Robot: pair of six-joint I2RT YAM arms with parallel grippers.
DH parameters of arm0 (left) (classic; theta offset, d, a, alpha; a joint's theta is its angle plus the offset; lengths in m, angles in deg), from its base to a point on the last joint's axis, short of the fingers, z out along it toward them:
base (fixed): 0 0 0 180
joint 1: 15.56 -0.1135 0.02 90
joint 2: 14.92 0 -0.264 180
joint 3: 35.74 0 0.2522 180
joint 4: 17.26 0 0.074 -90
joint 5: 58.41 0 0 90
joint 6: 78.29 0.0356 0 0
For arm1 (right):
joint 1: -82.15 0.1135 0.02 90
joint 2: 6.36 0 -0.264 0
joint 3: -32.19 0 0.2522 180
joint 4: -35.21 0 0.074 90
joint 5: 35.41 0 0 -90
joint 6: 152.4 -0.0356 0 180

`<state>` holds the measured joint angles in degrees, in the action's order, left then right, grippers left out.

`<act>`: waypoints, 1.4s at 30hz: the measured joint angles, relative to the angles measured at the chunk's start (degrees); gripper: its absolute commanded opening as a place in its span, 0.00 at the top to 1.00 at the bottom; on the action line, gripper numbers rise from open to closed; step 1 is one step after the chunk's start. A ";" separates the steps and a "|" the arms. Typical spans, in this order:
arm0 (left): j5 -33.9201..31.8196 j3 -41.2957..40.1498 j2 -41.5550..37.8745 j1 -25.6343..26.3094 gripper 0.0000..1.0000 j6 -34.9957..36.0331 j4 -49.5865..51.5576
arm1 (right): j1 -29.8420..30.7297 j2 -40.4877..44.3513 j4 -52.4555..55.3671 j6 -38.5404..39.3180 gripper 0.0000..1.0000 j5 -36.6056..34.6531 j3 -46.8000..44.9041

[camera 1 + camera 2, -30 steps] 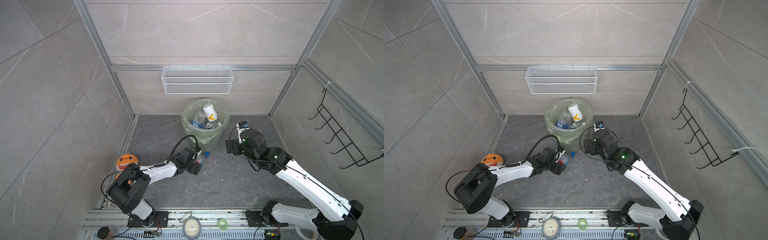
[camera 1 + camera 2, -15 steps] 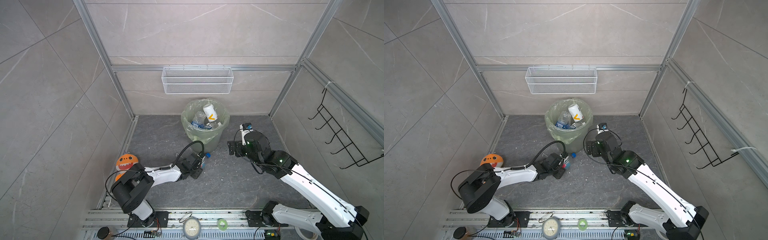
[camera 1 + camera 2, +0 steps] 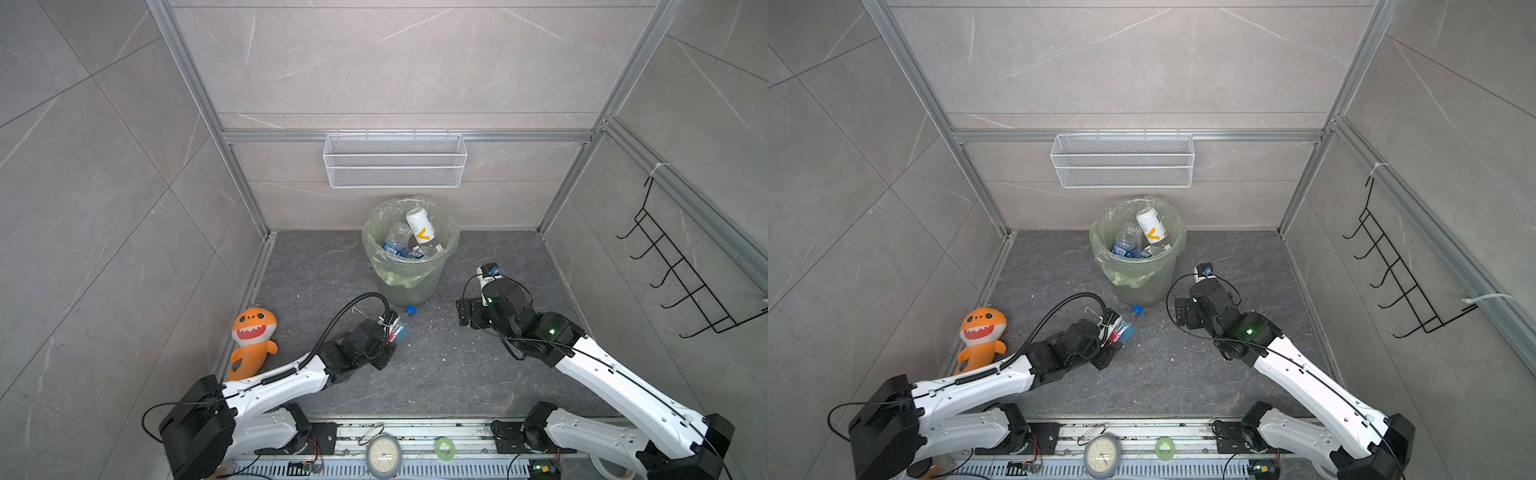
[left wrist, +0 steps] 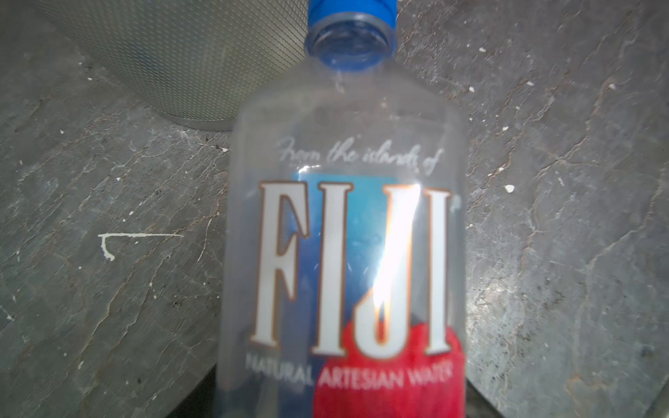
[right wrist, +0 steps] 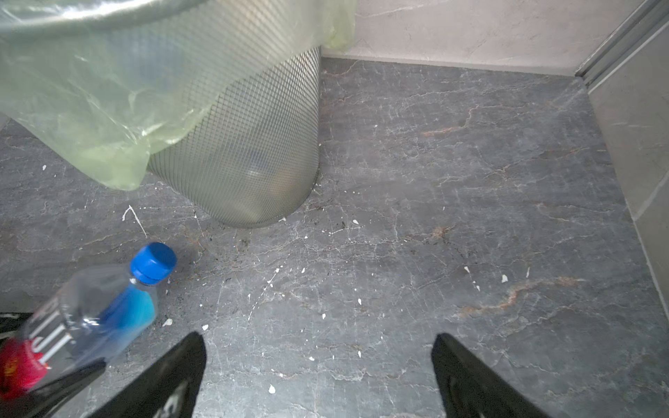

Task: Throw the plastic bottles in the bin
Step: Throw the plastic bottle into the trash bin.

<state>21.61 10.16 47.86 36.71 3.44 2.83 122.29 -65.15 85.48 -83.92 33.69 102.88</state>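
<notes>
Both top views: left pincer (image 3: 392,337) clamped on Fiji bottle (image 3: 401,327), low over bench (image 3: 436,374), blue cap toward bin (image 3: 409,286). Other bottles (image 3: 395,241) lay inside bin. Plush shark (image 3: 252,334) sat by left wall.
Left wrist: bottle filled frame, bin wall behind cap.
Right wrist: right pincer (image 5: 318,365) gaped wide, empty; bin close ahead.

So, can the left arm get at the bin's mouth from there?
Probably yes. The left gripper, shut on the bottle, sits close to the base of the bin with bare floor between; the rim stands higher, so it must lift first.
</notes>
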 measured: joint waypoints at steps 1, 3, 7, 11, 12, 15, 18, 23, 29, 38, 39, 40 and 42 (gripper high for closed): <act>0.11 -0.28 -1.88 0.00 0.42 -0.50 0.50 | 0.02 0.35 -0.26 -0.04 0.00 0.33 -0.72; 0.26 -0.59 -5.16 0.00 0.42 -1.14 1.44 | 0.02 0.83 -0.46 -0.22 0.00 0.83 -1.90; 0.35 -0.87 -11.91 0.00 0.42 -2.21 3.19 | 0.02 1.07 -0.85 -0.44 0.00 1.70 -3.13; 0.17 -0.87 -17.38 0.00 0.42 -2.91 5.27 | 0.00 1.40 -1.31 -0.66 0.00 2.58 -3.61; 0.07 -0.87 -18.80 0.00 0.43 -3.13 5.81 | 0.02 1.62 -1.53 -0.81 0.00 2.84 -3.72; -0.02 -0.37 -21.92 0.00 0.43 -3.34 7.54 | 0.02 2.23 -1.75 -1.03 0.00 3.50 -3.80; 0.04 1.84 -22.84 0.00 0.43 -3.34 9.42 | 0.02 2.38 -2.10 -1.07 0.00 4.13 -3.80; 0.20 10.49 -20.48 0.00 0.46 -2.93 11.61 | 0.02 2.38 -2.45 -1.53 0.00 5.86 -3.78; 0.68 27.10 -10.54 -1.38 0.49 0.94 11.34 | 0.02 2.38 -2.56 -1.88 0.00 7.48 -3.32; 13.16 62.51 23.02 -15.74 0.04 3.48 8.72 | 0.02 2.27 -2.73 -1.90 0.00 8.57 0.33; 13.73 65.48 26.29 -16.90 0.00 3.39 8.85 | 0.02 2.27 -2.73 -1.97 0.00 8.57 0.42; 14.10 67.76 29.27 -18.03 0.00 3.04 8.87 | 0.02 2.27 -2.71 -2.10 0.00 8.55 0.44; 14.84 68.67 32.17 -19.58 0.00 2.78 9.09 | 0.02 2.29 -2.51 -2.32 0.00 8.52 0.44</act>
<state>36.45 78.83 80.04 17.13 6.21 11.92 122.31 -62.85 82.96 -86.24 42.21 103.32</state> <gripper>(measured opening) 0.995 0.997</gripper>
